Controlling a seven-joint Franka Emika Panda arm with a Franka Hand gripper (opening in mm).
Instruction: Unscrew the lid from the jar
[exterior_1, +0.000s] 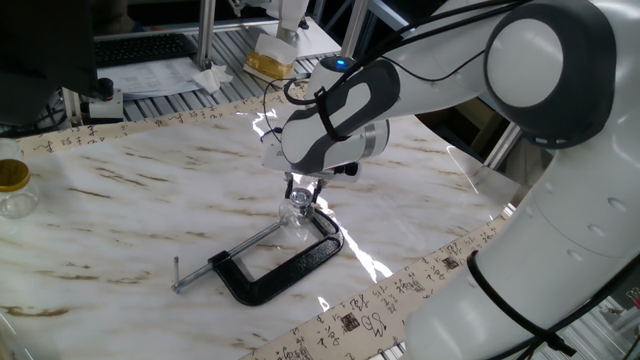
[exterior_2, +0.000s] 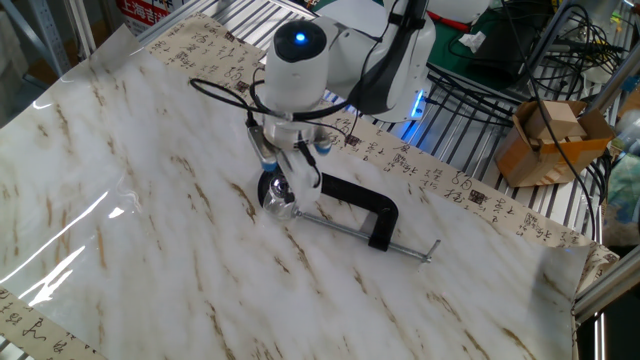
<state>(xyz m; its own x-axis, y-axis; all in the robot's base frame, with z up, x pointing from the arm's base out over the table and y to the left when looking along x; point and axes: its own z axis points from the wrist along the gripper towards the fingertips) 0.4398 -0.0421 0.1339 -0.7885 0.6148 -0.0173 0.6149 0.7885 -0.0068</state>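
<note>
Upright, the jar (exterior_1: 296, 213) stands with lid (exterior_2: 281, 187) topmost, gripper (exterior_1: 301, 196) above.

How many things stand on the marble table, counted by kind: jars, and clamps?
Jars: 2, the small clear jar under the pincer, and the larger jar with a gold lid at the table's far edge.
Clamps: 1, the black clamp.
Total: 3.
</note>
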